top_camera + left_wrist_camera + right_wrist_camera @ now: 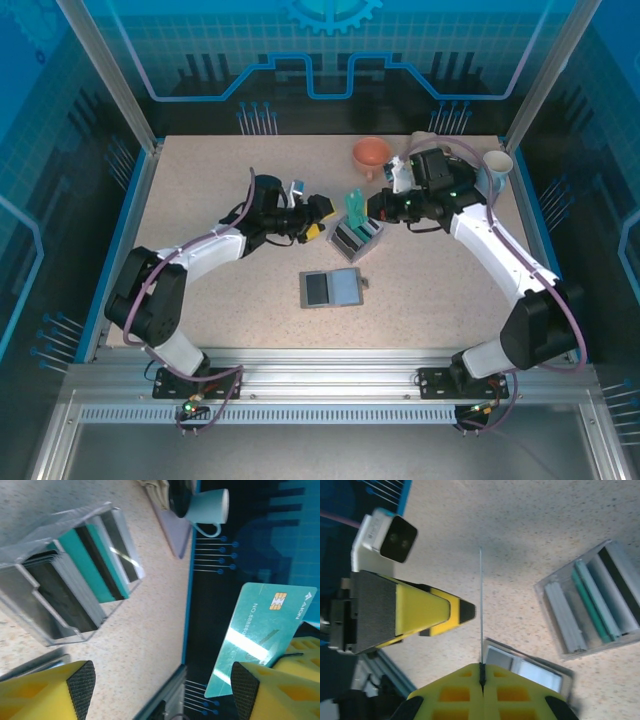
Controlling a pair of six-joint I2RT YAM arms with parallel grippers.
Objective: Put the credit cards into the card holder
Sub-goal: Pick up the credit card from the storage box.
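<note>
The clear card holder (357,238) stands mid-table with teal and dark credit cards upright in its slots (95,565). My right gripper (376,207) is shut on a teal-green credit card (353,204) just above and behind the holder. That card's chip and numbers face the left wrist camera (260,625), while the right wrist view has it edge-on (481,600) above the shut jaws (481,672). My left gripper (318,212) hangs open left of the card, its pads wide apart (162,680) with nothing between them.
A flat grey case (331,288) with two windows lies on the table in front of the holder. An orange bowl (371,153) and a white mug (497,165) stand at the back right. Blue walls bound the table.
</note>
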